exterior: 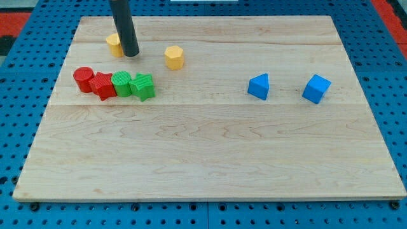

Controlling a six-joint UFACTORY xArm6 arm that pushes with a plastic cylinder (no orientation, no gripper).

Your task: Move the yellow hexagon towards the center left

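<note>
Upright rod, my tip touching a yellow block, left of the yellow hexagon. No pincer. Below: red cylinder, red star, two green blocks.

A pale, rectangular wooden board with visible grain and plank seams fills most of the view under even, soft light. It rests on a blue perforated metal surface, whose holes form a regular grid around every edge.
</note>
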